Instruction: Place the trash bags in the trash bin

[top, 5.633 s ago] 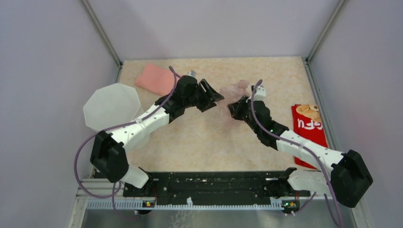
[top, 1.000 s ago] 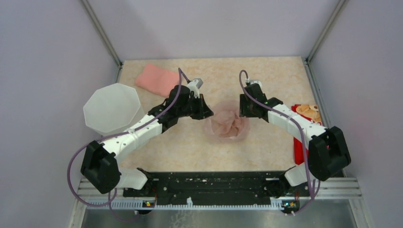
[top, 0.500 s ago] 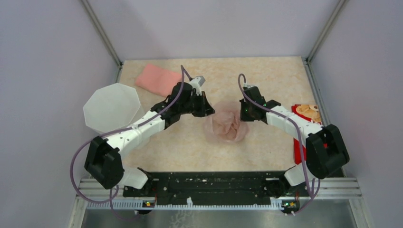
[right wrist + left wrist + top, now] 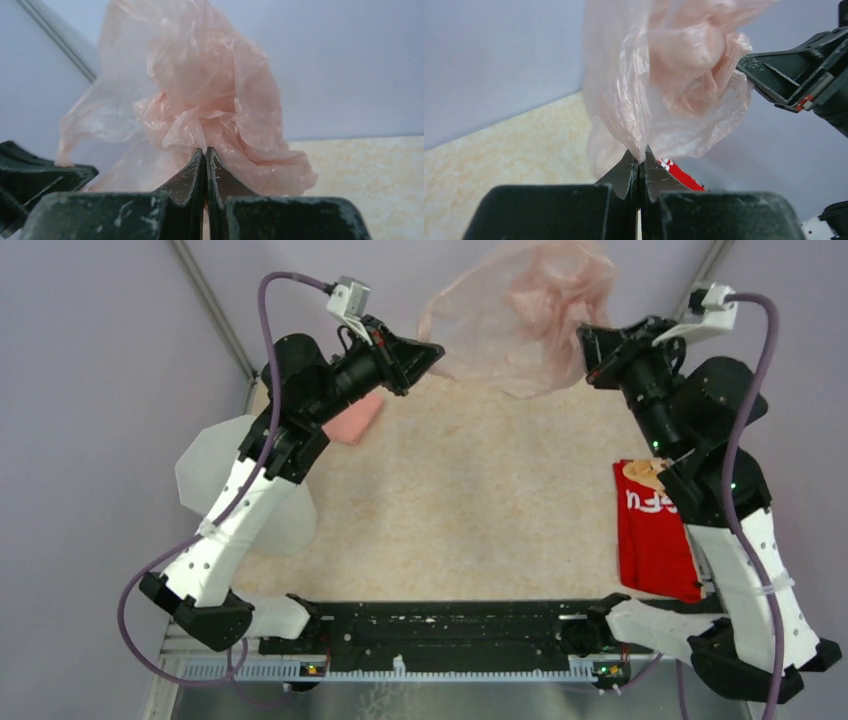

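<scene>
1. The left claw (image 4: 640, 159) has both fingers pressed together on a pinch of the trash bag (image 4: 664, 75). The film rises straight out from between the tips.
2. The right claw (image 4: 205, 154) is clamped the same way on another fold of that bag. Its two tips meet with plastic bunched just above them.
3. There is one bag (thin, pale pink, crinkled and see-through). It is held between the two claws, high over the far edge of the desk (image 4: 480, 490) and clear of the surface. In the top view the left claw grips its left end and the right claw its right end, and the loose middle billows between them.
4. There is one trash bin (image 4: 205, 465), white with a faceted rim. It stands at the left edge of the desk, toward the far-left corner, partly hidden behind the left arm (image 4: 240, 505). The bag is well apart from it and not above its opening.
5. One salmon-pink cloth (image 4: 355, 422) lies near the far-left corner (only a corner of it shows beneath the left arm).
6. One red packet (image 4: 655, 535) with white lettering lies flat along the right edge, just beside the right arm (image 4: 745, 540).
</scene>
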Robot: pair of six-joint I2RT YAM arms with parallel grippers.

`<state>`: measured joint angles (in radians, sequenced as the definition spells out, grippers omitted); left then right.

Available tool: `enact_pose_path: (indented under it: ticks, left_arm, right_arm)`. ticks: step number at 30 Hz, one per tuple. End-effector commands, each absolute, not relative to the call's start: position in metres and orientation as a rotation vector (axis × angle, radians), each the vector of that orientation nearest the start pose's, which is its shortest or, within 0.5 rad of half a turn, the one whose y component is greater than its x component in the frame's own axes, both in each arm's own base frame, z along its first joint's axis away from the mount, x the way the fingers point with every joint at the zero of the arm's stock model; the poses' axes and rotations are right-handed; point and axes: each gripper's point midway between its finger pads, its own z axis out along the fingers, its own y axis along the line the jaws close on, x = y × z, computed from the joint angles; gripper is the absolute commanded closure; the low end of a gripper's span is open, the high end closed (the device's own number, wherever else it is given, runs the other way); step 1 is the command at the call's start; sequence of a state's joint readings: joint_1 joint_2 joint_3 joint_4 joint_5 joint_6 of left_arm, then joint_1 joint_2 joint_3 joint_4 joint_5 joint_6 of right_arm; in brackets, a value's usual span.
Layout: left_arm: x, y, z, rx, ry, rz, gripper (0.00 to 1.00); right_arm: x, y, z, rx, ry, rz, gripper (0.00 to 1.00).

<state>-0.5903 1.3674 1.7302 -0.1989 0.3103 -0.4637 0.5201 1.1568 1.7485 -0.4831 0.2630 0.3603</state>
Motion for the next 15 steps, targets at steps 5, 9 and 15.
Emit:
enact_pose_path:
  ticks: [5, 9, 15]
  left_arm:
    - [0.318, -0.307, 0.313, 0.389, 1.952, -1.068, 1.0]
    - [0.313, -0.291, 0.379, 0.399, 1.803, -1.01, 1.0]
    - [0.307, -0.293, 0.364, 0.394, 1.832, -1.04, 1.0]
  right_arm:
    - [0.309, 0.209, 0.228, -0.066, 2.169, 0.452, 1.0]
    - [0.309, 0.185, 0.315, -0.045, 2.001, 0.436, 1.0]
    - [0.31, 0.191, 0.317, -0.086, 2.028, 0.446, 1.0]
